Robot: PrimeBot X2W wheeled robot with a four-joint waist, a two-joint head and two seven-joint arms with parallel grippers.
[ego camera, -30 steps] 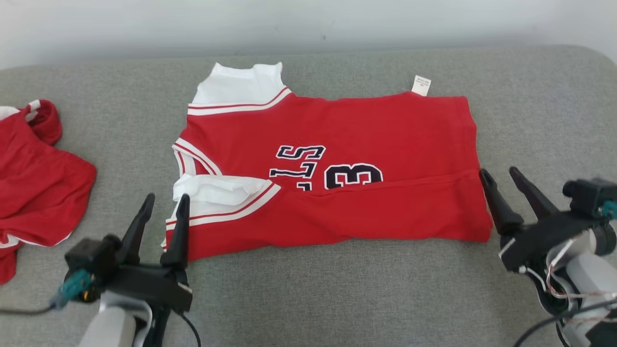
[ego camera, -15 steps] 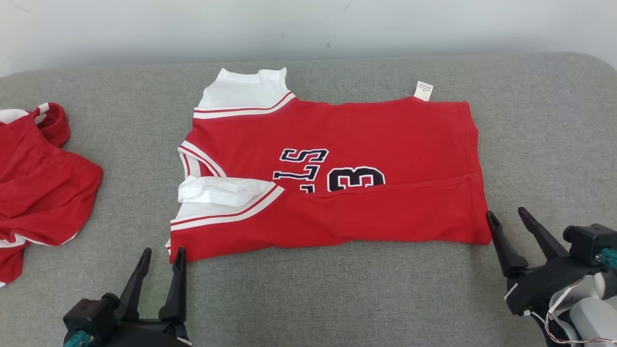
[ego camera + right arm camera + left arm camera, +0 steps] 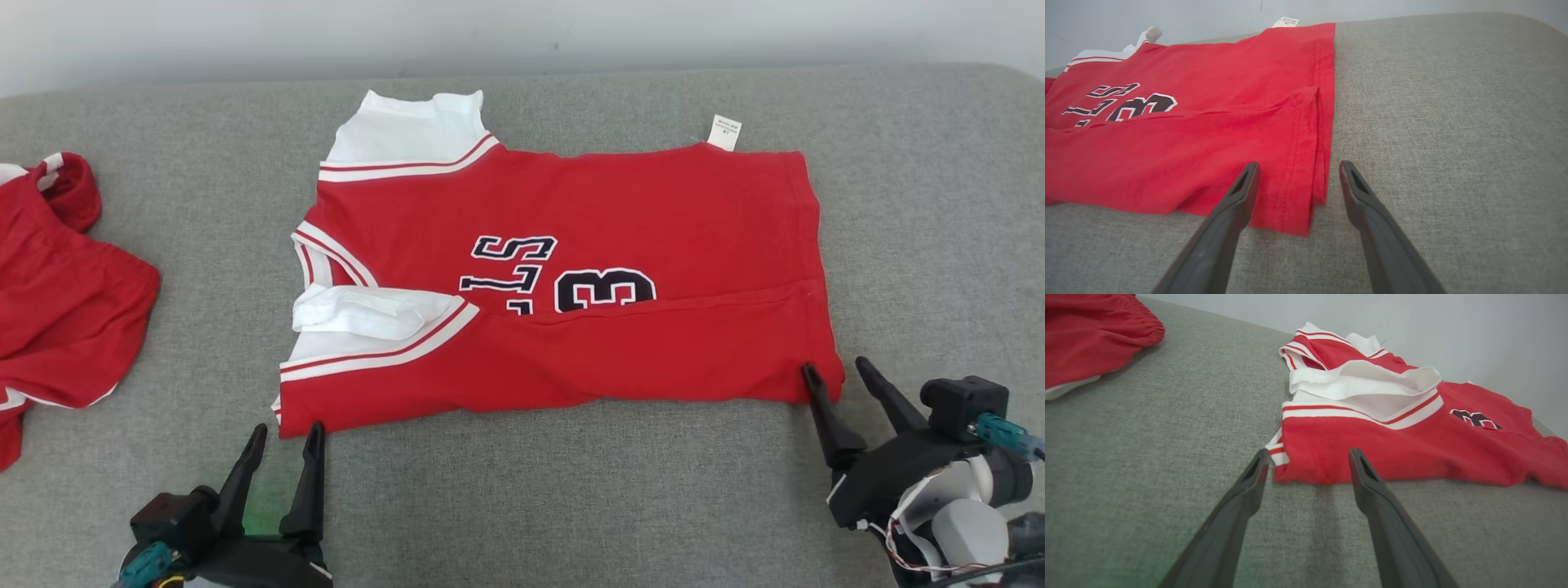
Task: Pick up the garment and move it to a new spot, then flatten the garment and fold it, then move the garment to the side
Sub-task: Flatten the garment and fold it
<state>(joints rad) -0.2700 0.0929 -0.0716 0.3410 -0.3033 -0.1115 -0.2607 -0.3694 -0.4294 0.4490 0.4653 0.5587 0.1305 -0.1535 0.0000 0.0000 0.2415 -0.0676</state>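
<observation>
A red jersey garment (image 3: 571, 269) with white sleeves and black "LS" and "3" lettering lies spread on the grey cushion, its near long edge folded over itself. My left gripper (image 3: 287, 430) stands open just short of the garment's near-left corner (image 3: 1306, 465), nothing between its fingers. At the near-right hem corner (image 3: 1298, 204) my right gripper (image 3: 835, 369) is open, its left finger over the cloth and its right finger beside it. A white tag (image 3: 724, 132) sticks out at the far edge.
A second red garment (image 3: 57, 302) lies bunched at the cushion's left edge, also in the left wrist view (image 3: 1090, 335). A pale wall (image 3: 522, 33) runs behind the grey cushion (image 3: 522, 490). Bare cushion stretches along the near edge and at the far right.
Both grippers drew back toward me from the garment's near corners and lowered toward the table. The head camera shifted slightly. The garment has kept its fold.
</observation>
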